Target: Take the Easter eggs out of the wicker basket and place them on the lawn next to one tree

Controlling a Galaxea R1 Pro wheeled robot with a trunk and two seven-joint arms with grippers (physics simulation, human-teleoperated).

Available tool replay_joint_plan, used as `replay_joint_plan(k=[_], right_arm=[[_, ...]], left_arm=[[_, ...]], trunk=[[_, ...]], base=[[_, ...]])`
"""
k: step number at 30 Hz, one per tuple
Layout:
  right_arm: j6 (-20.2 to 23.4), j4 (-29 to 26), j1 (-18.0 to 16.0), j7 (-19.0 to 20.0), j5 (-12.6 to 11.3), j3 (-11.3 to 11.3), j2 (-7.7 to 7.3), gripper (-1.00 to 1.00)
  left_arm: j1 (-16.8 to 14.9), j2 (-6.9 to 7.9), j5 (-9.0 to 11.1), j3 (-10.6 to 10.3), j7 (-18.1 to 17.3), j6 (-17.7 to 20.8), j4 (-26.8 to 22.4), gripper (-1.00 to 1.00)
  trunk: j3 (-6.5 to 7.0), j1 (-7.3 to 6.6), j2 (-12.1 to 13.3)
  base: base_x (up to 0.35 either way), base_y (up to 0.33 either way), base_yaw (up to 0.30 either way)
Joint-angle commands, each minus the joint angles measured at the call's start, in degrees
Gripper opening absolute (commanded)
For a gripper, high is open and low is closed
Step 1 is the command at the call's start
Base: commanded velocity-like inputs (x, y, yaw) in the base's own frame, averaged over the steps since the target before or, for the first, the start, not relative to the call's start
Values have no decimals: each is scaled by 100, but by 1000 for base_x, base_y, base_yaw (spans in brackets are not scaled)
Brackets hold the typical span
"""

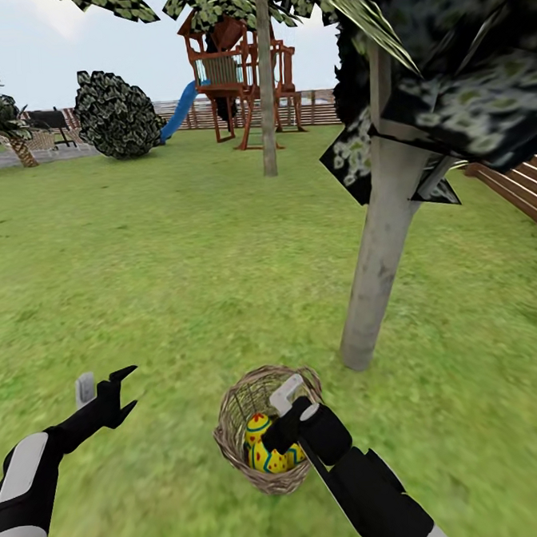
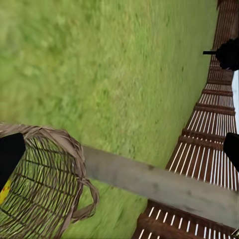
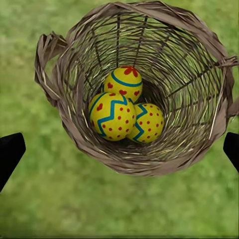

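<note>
**Right jaws over the basket, three eggs inside**

As I look down from the head camera, my right gripper [image 1: 287, 401] hangs directly above the wicker basket [image 1: 232, 431], which stands on the lawn [image 1: 180, 259] near the foot of a pale-grey tree [image 1: 381, 269]. Through the right wrist camera, the jaws stand wide apart and hold nothing; their two dark tips frame the basket, whose mouth lies straight ahead of them. The three Easter eggs [image 3: 124, 112] rest together at the basket's bottom, touching one another: yellow, with red marks and blue-green zigzag bands. My left gripper [image 1: 117, 389] is held off to the left of the basket, well apart from it, jaws spread and empty. Ahead of those jaws, the left wrist camera shows the basket's woven wall, the tree trunk and a slatted fence [image 2: 204, 149].
</note>
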Motion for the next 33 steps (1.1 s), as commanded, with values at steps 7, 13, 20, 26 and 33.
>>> replay_joint_plan(k=[7, 13, 20, 26, 33], right_arm=[[67, 308, -21, 45, 58, -2, 41, 100], [105, 605, -70, 44, 51, -10, 51, 100], [111, 955, -194, 52, 16, -23, 57, 100], [113, 1155, -254, 45, -349, -15, 54, 100], [113, 1525, -533, 76, -366, -10, 52, 100]], left_arm=[[-5, 6, 52, 15, 33, 31, -3, 100], [-5, 15, 50, 18, 33, 31, 1, 100], [-5, 25, 55, 21, 25, 31, 186, 100], [-5, 25, 55, 21, 25, 31, 195, 100], [-5, 25, 63, 21, 25, 31, 199, 100]], trunk=[[-5, 2, -3], [-5, 2, -3], [-5, 2, -3], [-5, 2, -3], [-5, 2, -3]], base=[[311, 0, 0], [339, 0, 0], [187, 0, 0], [54, 0, 0], [227, 0, 0]])
